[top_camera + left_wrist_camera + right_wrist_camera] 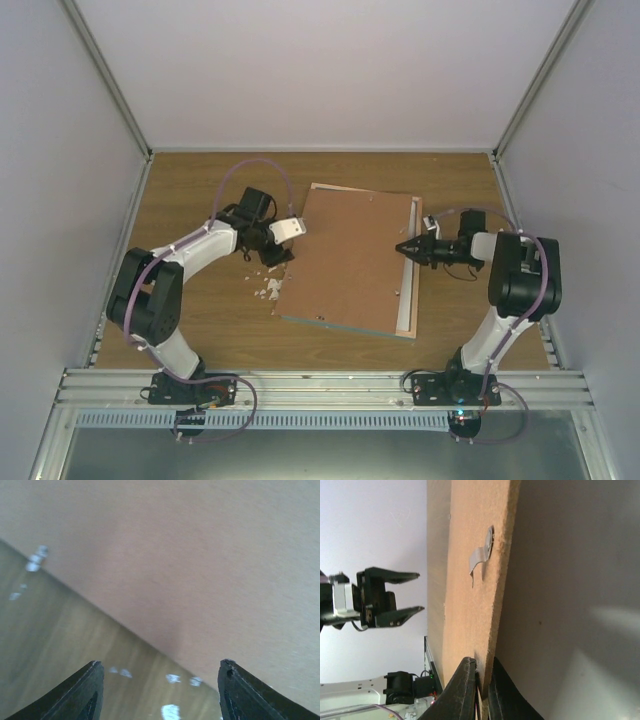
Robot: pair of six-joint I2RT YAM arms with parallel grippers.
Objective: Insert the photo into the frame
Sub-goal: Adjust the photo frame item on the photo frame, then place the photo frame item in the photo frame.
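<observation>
Thin rectangular picture frame point(409, 285), light wood edge and teal front rim, lies face down mid-table, brown fibreboard backing panel point(345, 260) uppermost. Right gripper point(404, 247) at the panel's right edge; its wrist view shows the jaws pinched tight on that thin edge, below a small grey metal clip point(482, 559). Left gripper point(278, 250) just beside the panel's left edge, jaws spread, holding nothing. Scattered white crumbs point(268, 290) on the wood-grain tabletop point(200, 190) beneath it
</observation>
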